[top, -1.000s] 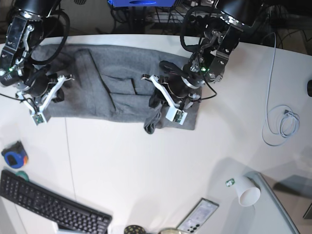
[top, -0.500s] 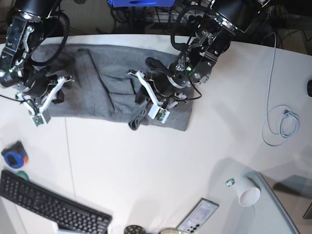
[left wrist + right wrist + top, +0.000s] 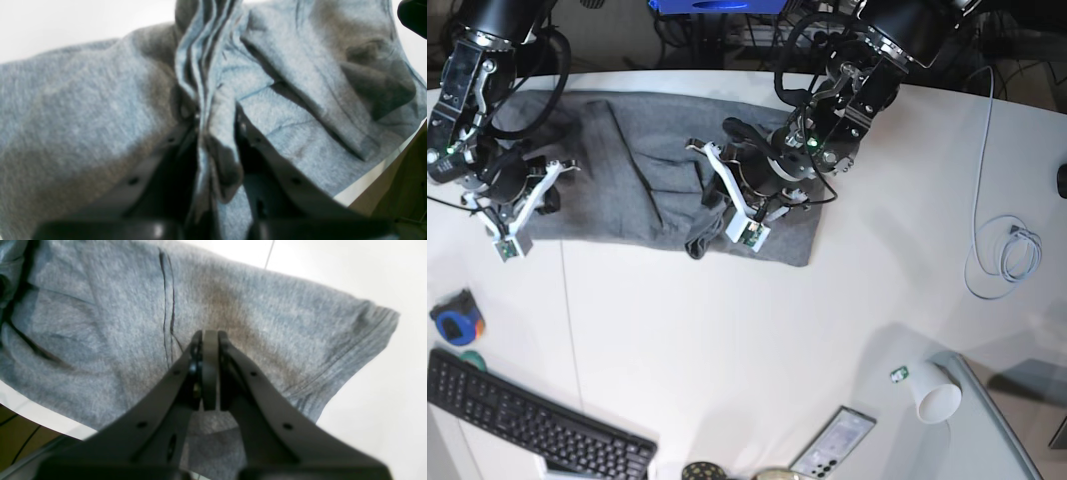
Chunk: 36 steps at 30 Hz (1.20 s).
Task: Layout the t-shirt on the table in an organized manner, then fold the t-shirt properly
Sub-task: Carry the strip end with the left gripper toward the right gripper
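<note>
On the table (image 3: 727, 330), t-shirt (image 3: 627, 150) lengthwise left-right

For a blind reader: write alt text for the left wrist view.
The left gripper pinches a bunched fold of the heather-grey cotton t-shirt, several layers standing up between its dark fingers. The smooth white table shows behind.

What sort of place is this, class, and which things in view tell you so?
Probably a robotics lab or office workbench: a white table carries a black keyboard, a coiled cable and a paper cup, while two robot arms handle a grey t-shirt.
</note>
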{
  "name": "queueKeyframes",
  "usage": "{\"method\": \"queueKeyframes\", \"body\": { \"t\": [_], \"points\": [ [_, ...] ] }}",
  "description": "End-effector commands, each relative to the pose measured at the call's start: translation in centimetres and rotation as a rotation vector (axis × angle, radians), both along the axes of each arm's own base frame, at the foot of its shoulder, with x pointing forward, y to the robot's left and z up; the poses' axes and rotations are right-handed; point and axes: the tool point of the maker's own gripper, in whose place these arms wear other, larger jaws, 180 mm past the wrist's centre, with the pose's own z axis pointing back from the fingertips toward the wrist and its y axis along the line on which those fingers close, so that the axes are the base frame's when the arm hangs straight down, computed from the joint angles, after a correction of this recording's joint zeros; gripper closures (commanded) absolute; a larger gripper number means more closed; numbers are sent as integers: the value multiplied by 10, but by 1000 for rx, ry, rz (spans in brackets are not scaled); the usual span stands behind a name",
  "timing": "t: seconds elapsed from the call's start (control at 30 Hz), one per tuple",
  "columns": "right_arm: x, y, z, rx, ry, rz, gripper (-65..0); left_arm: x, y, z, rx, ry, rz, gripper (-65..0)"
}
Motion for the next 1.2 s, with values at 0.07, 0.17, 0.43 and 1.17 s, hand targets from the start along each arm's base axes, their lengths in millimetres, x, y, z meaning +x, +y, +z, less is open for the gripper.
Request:
{"method": "queueKeyframes", "body": {
  "t": [0.07, 0.17, 0.43, 1.17],
  "points": [
    [10, -2, 10, 0, -45, 2, -15, 8, -7, 13, -31, -37, -4, 0],
    [10, -2, 10, 0, -45, 2, -15, 8, -7, 13, -31, -34, -4, 0],
    [13, -2, 11, 0, -51, 2, -15, 7, -13, 10, -39, -20, -2, 0],
    [13, -2, 11, 0, -51, 2, -15, -17, -31, 6, -25, -10, -110, -323]
  ]
}}
